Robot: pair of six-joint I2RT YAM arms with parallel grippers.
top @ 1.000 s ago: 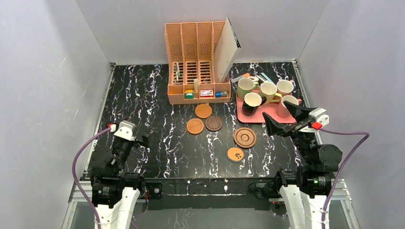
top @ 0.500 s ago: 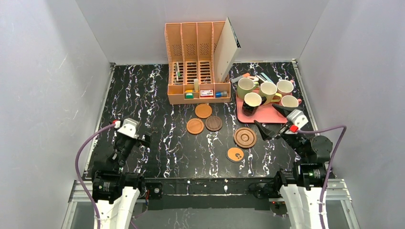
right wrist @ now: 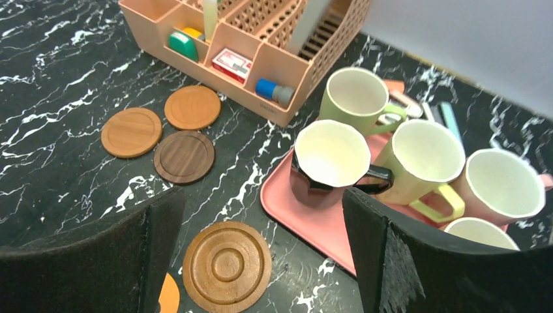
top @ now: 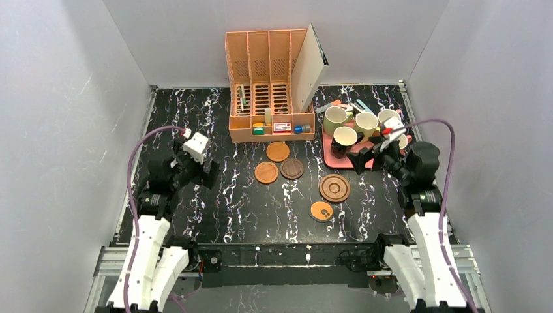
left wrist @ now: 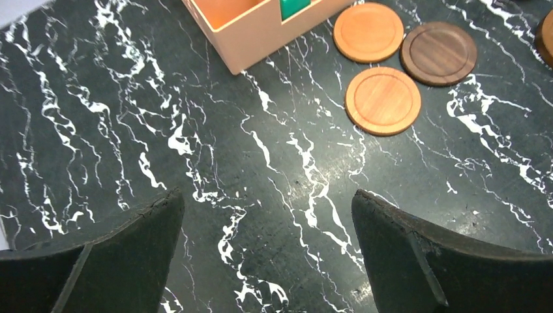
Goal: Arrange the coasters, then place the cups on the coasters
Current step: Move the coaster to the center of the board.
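Five coasters lie mid-table: two orange-brown [top: 278, 151] [top: 266, 172], a dark brown one [top: 291, 168], a larger ringed wooden one [top: 334, 188] and an orange one with dark marks [top: 321, 211]. The cups stand on a pink tray [top: 337, 158]: olive green [right wrist: 355, 98], black [right wrist: 324, 163], yellow [right wrist: 424, 156], another [right wrist: 502, 186] and one more rim [right wrist: 479, 233]. My right gripper [right wrist: 262, 195] hangs open above the tray's front corner and the ringed coaster [right wrist: 227, 264]. My left gripper [left wrist: 267, 195] is open over bare tabletop, left of the coasters [left wrist: 383, 100].
A peach desk organiser [top: 270, 85] with small items stands at the back, a white board [top: 312, 65] leaning on its right side. Pens and markers [top: 352, 104] lie behind the tray. Grey walls close in both sides of the black marbled table [top: 195, 117].
Both arms have reached forward from their bases. The right gripper moved back and left to the tray's front corner; the left one moved up the table towards the coasters. Both stayed open.
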